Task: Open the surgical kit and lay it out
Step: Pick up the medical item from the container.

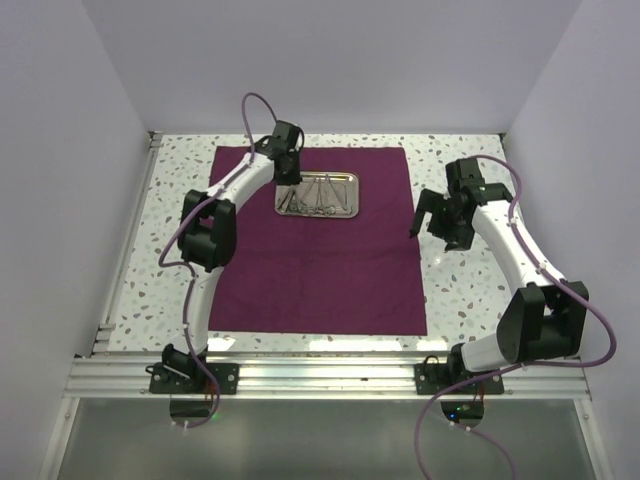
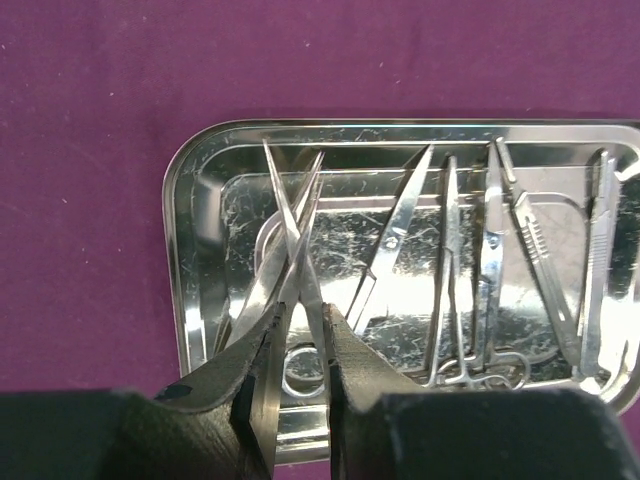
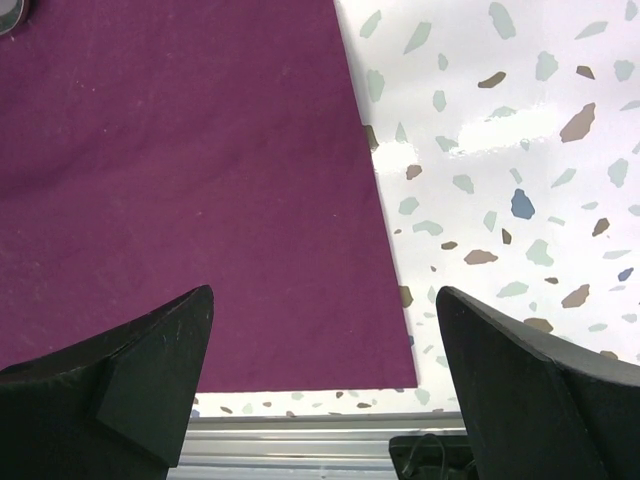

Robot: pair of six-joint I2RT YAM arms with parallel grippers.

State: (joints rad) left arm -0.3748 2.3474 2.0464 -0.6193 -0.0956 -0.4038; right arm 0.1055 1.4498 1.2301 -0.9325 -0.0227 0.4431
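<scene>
Steel scissors (image 2: pixel 296 232), light, stiff and likely slick, lie in the tray (image 1: pixel 352 196) at the cloth's (image 1: pixel 320 275) twelve o'clock; left fingers (image 2: pixel 245 370) hover slightly open over them near the pivot, right fingers (image 3: pixel 150 370) spread at three o'clock.

Bright, even overhead light w/ soft, faint shadows. Steel tray (image 2: pixel 200 200) glares hard in left wrist view — white mirror streaks. Speckled tabletop (image 3: pixel 520 120) shows a washed-out sheen patch, right wrist view.

Instruments (image 2: pixel 392 243) in tray (image 1: pixel 352 178); tray on cloth's (image 1: pixel 310 280) far part; cloth on table (image 1: pixel 145 250)
</scene>
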